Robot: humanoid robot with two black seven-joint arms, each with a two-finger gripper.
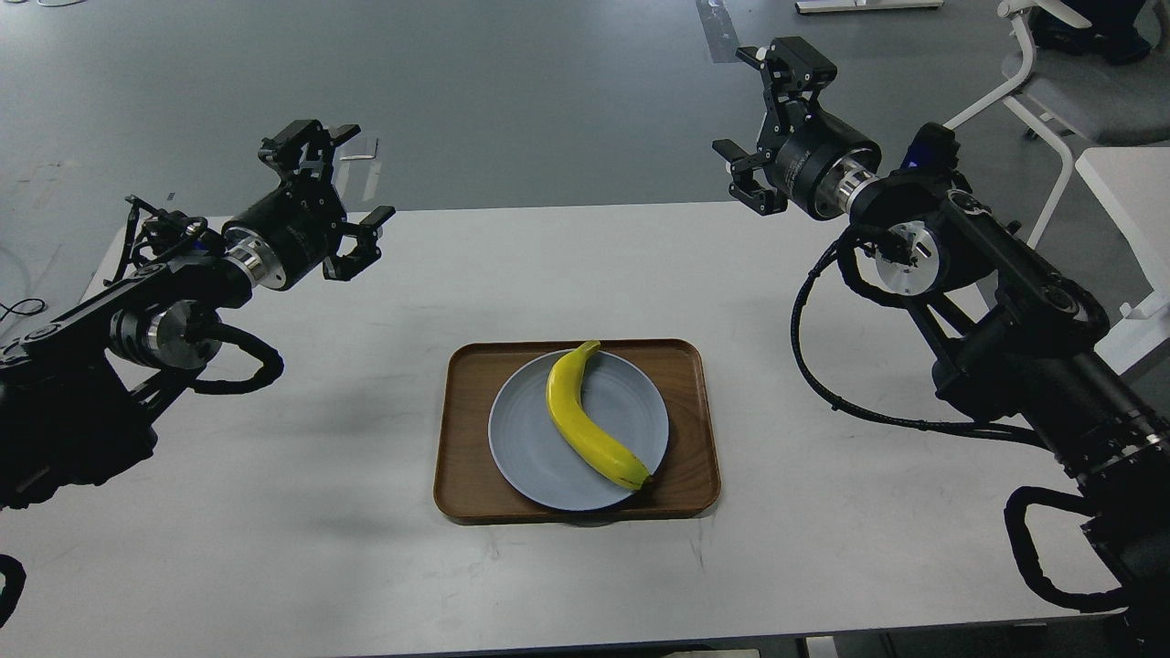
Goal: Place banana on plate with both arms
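**Op:** Logging scene, big to small. White table [274, 548] fills most of the view, grey floor behind, a white chair [1069, 91] at top right. Both my arms are raised off the surface, well apart from the work area: left arm [137, 320] in from the left edge, right arm [1005, 302] from the right.

**Obs:** And the work area itself?

**Op:** Brown wooden tray [690, 411] at table centre, near my edge. Plate [530, 448] sits inside it, roughly centred. Banana [585, 420] lies diagonally across the plate, stem end up-left just over the rim, dark tip down-right at the rim. Body rests on the plate, so I judge placement done.

**Obs:** Pincers?

**Op:** Left gripper [343, 192]: fingers spread wide, nothing between them. Right gripper [763, 119]: also wide apart, empty. Neither touches banana, plate or tray.

**Obs:** Why parked so high and wide?

**Op:** My read: clear of the tray so nothing gets bumped, and the head cam gets an open look at the result. Diagonal lay makes sense too, since the banana is abt as long as the plate is wide.

**Obs:** Risks?

**Op:** Tip end sits at the rim; a knock to the tray could roll it off. Otherwise looks stable.
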